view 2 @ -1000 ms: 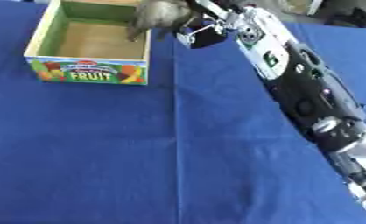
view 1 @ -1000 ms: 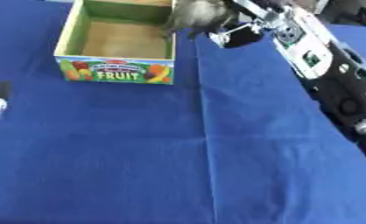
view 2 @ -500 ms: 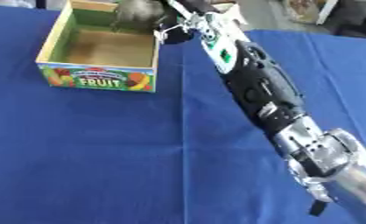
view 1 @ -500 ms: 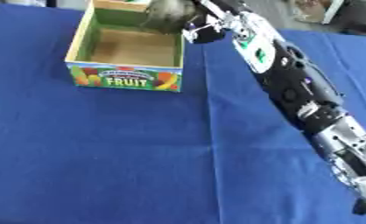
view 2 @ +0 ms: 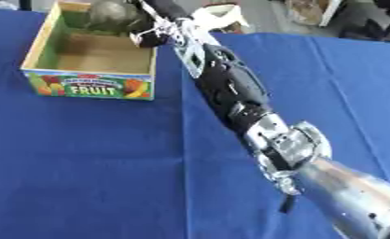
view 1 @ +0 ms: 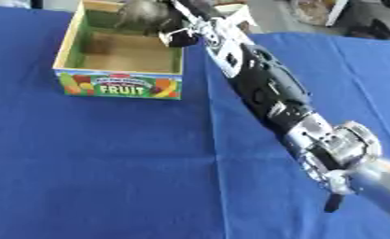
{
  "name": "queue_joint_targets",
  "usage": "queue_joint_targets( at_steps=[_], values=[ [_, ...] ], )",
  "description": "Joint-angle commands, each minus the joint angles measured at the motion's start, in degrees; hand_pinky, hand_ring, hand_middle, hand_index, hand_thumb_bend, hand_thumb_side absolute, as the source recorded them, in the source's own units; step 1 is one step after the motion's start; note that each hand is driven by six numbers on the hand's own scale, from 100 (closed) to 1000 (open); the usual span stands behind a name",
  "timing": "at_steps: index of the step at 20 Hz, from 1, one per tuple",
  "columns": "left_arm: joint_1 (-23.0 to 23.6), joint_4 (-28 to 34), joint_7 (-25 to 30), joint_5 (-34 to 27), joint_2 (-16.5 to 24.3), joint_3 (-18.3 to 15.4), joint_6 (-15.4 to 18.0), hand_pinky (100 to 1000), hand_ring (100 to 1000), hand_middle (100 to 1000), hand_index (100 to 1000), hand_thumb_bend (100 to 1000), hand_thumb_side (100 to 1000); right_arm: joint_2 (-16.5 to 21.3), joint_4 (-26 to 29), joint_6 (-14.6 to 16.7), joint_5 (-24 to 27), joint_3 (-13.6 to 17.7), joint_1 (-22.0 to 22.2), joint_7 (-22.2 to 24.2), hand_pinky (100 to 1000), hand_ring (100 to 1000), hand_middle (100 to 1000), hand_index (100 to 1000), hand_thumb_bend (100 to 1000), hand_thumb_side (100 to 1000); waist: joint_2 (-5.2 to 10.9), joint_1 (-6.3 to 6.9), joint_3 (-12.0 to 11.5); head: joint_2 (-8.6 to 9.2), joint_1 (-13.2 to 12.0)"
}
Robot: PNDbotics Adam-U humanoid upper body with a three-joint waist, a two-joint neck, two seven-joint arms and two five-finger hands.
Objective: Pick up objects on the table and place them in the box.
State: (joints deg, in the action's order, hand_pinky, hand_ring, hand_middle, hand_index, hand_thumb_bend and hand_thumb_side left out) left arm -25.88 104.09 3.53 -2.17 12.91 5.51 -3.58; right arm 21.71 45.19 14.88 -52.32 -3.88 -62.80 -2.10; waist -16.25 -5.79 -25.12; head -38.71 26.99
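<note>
Black and silver, the right robot hand (view 2: 153, 29) reaches over the far right corner of the box (view 1: 121, 88), its fingers wrapped around a dull grey-green round object (view 2: 111, 16) held above the box's far end. Printed fruit pictures and the word "FRUIT" mark the near wall. Blue cloth covers the surface (view 1: 100, 172), with wide bare room left of the arm.

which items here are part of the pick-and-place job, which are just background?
Job:
- fruit box
- dark rounded object, held over the box's far end
- right hand, curled round it

Background:
- blue tablecloth
- white item past the table's far edge
</note>
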Motion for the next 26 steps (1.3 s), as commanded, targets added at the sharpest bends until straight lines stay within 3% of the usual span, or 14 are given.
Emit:
queue_joint_targets(
  at_steps=[1,3,4,6,12,20,26],
  values=[
    [-1.04,1.18,0.44,-0.28,0.07,0.18,0.05,472,606,570,689,416,100,-0.18,-0.2,0.22,-2.52,0.26,-1.58,0.53,630,644,572,708,233,167,0.99,0.36,-0.17,0.38,0.48],
    [-1.07,1.15,0.59,-0.31,0.03,0.3,0.05,472,606,570,689,416,100,-0.66,-0.48,0.37,-3.75,0.12,-1.61,2.18,651,689,611,739,285,214,0.97,0.3,-0.29,0.3,0.46],
    [-1.07,1.15,0.64,-0.31,0.02,0.33,0.06,472,606,570,689,417,100,-0.83,-0.49,0.49,-4.2,0.06,-1.6,3.05,692,753,692,788,357,301,0.96,0.27,-0.36,0.27,0.44],
    [-1.04,1.14,0.68,-0.33,0.01,0.34,0.06,472,606,570,689,418,100,-1.07,-0.32,0.85,-4.75,-0.05,-1.62,4.95,734,801,751,828,439,373,0.97,0.23,-0.43,0.28,0.39],
    [-0.98,1.12,0.78,-0.37,-0.01,0.43,0.06,472,606,570,689,418,100,-1.23,1.36,1.56,-4.47,-0.13,-1.61,7.54,813,876,851,897,592,486,1.09,0.13,-0.15,0.43,0.33],
    [-0.4,0.96,0.72,-0.25,0.31,0.27,0.07,471,606,570,689,419,100,-0.6,5.14,1.65,0.5,-0.97,-1.17,7.89,823,894,885,914,609,534,1.37,0.18,1.49,0.41,0.17],
    [0.83,0.76,0.05,0.04,1.22,-0.55,0.09,471,606,570,689,418,100,1.36,12.12,2.9,9.15,-2.45,-0.19,8.84,779,857,833,888,521,492,1.66,0.34,4.51,0.05,-0.74]
  ],
)
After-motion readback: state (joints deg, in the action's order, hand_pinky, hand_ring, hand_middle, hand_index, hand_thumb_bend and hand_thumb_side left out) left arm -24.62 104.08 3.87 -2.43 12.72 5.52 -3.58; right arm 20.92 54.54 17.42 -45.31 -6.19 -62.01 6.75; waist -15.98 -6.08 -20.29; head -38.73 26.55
